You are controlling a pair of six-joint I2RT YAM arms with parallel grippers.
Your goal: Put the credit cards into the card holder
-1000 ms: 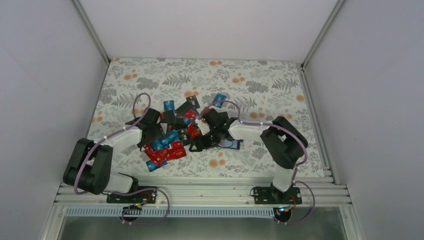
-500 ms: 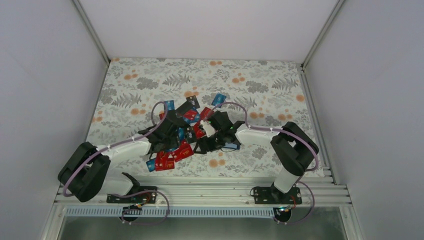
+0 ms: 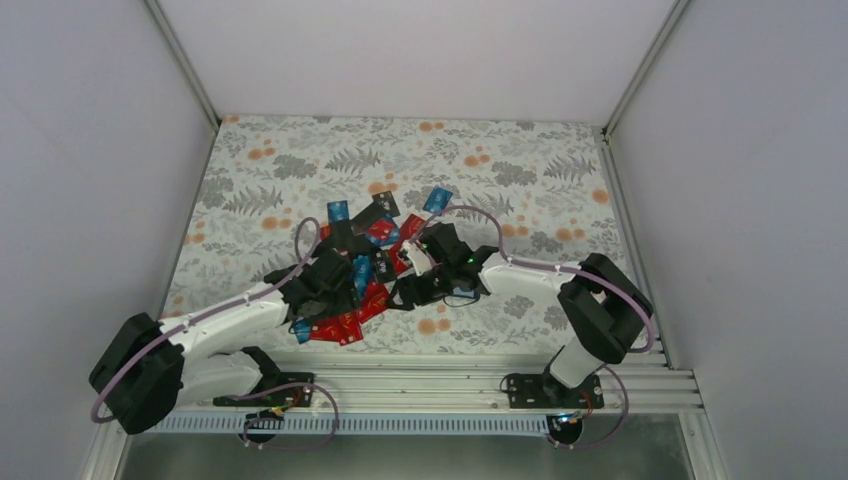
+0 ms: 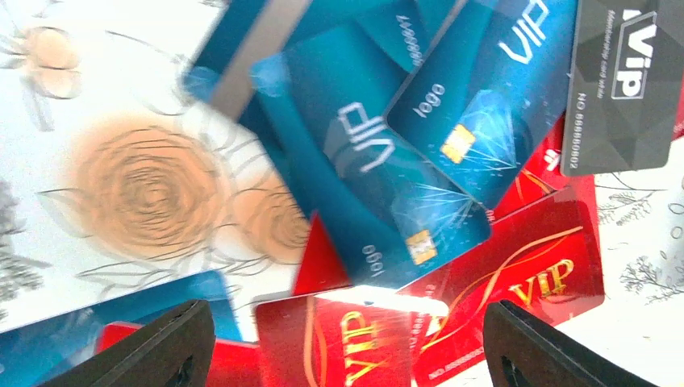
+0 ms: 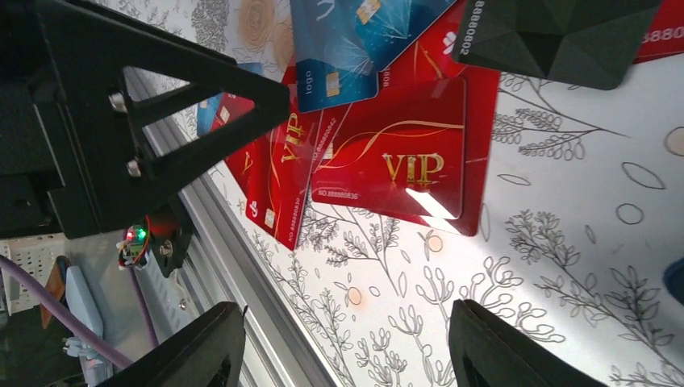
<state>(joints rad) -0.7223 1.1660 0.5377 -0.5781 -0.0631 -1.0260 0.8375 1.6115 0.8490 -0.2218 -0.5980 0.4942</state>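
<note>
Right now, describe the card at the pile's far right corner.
Find the card pile mid-table on the flowered cloth. At its far right corner lies one tilted blue card. Its nearest neighbours are black and red.

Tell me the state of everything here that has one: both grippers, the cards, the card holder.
Left gripper: open, empty, over the cards.
Right gripper: open, empty, just off the heap's edge.
Cards: loose, overlapping in a heap, printed side up where it shows, none gripped.
Card holder: mostly hidden; cannot tell whether it is open or folded.
</note>
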